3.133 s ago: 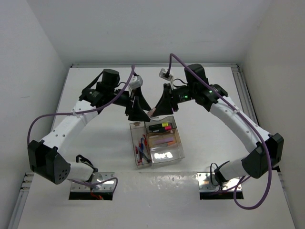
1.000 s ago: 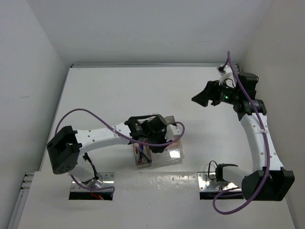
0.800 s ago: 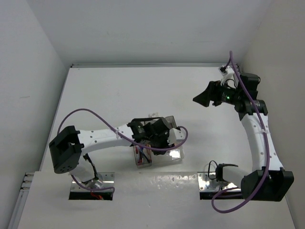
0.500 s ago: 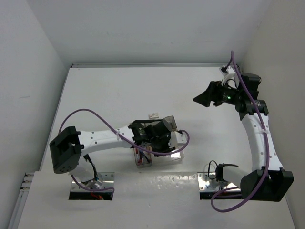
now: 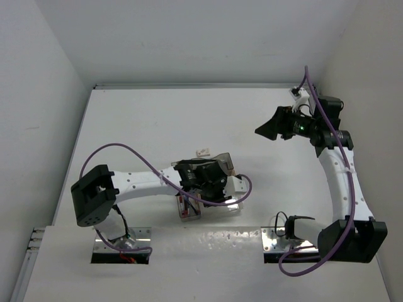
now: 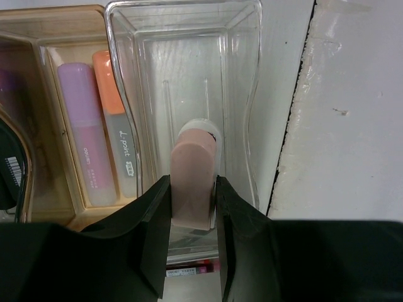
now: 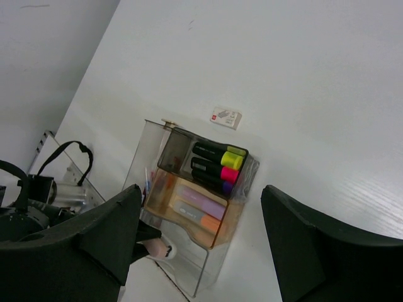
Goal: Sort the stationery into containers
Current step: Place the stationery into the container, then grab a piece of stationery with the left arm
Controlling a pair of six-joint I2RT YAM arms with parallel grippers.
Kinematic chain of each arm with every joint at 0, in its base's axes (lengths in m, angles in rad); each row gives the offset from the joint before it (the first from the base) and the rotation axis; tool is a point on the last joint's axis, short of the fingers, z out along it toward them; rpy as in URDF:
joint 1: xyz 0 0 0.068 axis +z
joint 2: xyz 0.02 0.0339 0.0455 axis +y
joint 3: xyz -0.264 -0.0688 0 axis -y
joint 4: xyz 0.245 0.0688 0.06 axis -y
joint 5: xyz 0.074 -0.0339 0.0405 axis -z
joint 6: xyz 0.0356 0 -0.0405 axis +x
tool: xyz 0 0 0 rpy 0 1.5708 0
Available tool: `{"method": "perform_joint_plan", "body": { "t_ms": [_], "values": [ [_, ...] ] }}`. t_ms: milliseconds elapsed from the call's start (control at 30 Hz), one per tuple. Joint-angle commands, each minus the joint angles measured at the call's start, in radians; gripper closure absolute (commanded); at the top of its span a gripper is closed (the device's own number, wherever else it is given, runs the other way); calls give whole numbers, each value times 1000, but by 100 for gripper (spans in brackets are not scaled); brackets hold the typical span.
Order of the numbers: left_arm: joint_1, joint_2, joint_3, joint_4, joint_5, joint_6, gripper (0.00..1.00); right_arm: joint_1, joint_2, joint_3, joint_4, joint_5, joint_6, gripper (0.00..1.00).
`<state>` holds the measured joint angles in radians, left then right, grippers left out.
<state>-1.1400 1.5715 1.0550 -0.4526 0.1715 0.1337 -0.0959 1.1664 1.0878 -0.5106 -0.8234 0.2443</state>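
A pale pink eraser (image 6: 194,179) is grasped by the left end effector (image 6: 194,192), its free end pointed into the clear tray (image 6: 249,82); pink and orange highlighters (image 6: 101,135) are seen in the amber tray (image 6: 56,16) alongside; the right end effector (image 5: 269,128) is held released, well apart; a small white eraser (image 7: 225,117) is seen on the tabletop (image 5: 145,119).

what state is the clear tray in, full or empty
Empty: the clear tray has a bare floor. The only thing over it, a pink eraser, sits gripped in the left claw.
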Motion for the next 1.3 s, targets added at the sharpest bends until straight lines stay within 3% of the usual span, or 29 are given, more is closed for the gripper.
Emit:
{"method": "perform_joint_plan", "body": {
  "t_ms": [0,467,733,933,1067,1267],
  "values": [
    [-6,2,-12,43,-7,18,83,-1,3,14,21,-25,13,24],
    [5,53,-7,61,0,17,69,-2,24,29,6,-26,7,24],
    [6,41,0,52,26,27,39,-2,29,30,4,-26,12,24],
    [23,-50,106,25,75,35,41,-1,32,37,12,-28,18,24],
    [121,-85,278,2,86,3,49,1,36,31,21,-29,26,24],
    [345,17,503,-56,-151,-60,52,1,32,-3,53,-26,46,25]
  ]
}}
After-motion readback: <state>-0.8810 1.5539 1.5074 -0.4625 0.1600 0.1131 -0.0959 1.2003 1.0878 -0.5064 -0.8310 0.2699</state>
